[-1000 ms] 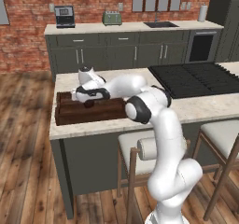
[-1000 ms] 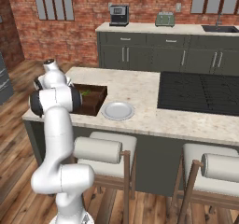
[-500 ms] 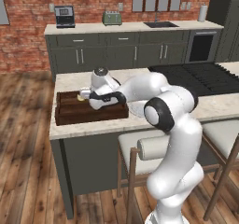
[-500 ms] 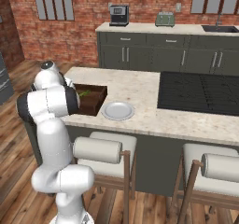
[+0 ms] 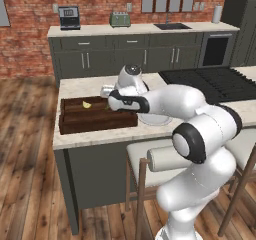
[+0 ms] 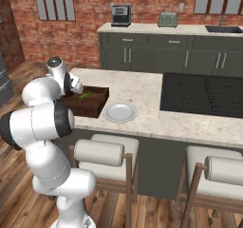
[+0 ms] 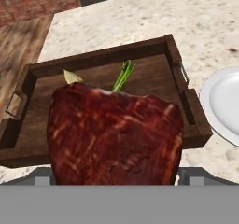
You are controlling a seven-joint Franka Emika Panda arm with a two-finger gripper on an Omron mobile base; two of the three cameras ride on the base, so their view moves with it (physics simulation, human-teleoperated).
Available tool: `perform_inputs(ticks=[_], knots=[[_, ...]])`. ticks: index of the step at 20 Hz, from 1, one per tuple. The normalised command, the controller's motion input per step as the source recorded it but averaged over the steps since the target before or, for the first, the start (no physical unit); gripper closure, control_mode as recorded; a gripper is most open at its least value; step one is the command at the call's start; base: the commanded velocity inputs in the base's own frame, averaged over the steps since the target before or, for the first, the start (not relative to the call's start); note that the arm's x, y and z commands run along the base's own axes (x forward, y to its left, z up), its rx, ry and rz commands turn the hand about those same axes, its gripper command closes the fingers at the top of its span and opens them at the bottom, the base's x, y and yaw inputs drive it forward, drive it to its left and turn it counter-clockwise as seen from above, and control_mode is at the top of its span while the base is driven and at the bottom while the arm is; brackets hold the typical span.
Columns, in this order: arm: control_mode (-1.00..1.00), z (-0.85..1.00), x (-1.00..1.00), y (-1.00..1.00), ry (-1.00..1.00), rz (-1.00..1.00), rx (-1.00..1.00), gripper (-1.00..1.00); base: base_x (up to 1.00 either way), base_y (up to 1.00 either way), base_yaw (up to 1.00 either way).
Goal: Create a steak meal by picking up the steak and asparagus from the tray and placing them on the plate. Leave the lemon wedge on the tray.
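A pale counter (image 5: 75, 86) is seen, and a brown tray (image 7: 102, 57) is set on it. A white plate (image 7: 226, 101) is laid just beside the tray's right end, on the counter. The pincer (image 7: 119, 171) is held over the right part of the tray, and its jaws are spread wide. The steak (image 7: 114, 134) is seen right up close in the hand view, in the gap between the two jaws. The steak is lifted off the tray. The green asparagus (image 7: 123, 75) is laid on the tray floor behind the steak. The little lemon (image 7: 72, 77) is laid near it, further from the plate.
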Motion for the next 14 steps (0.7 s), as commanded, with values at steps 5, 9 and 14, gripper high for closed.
perform_inputs(ticks=[5, 9, 14], knots=[[-1.00, 0.59, -0.26, -0.51, 0.00, 0.00, 0.01, 1.00, 0.00, 0.00, 0.00], [-1.00, 0.09, -0.51, -0.67, 0.00, 0.00, 0.00, 1.00, 0.00, 0.00, 0.00], [-1.00, 0.00, -0.44, -0.77, 0.00, -0.01, 0.00, 1.00, 0.00, 0.00, 0.00]])
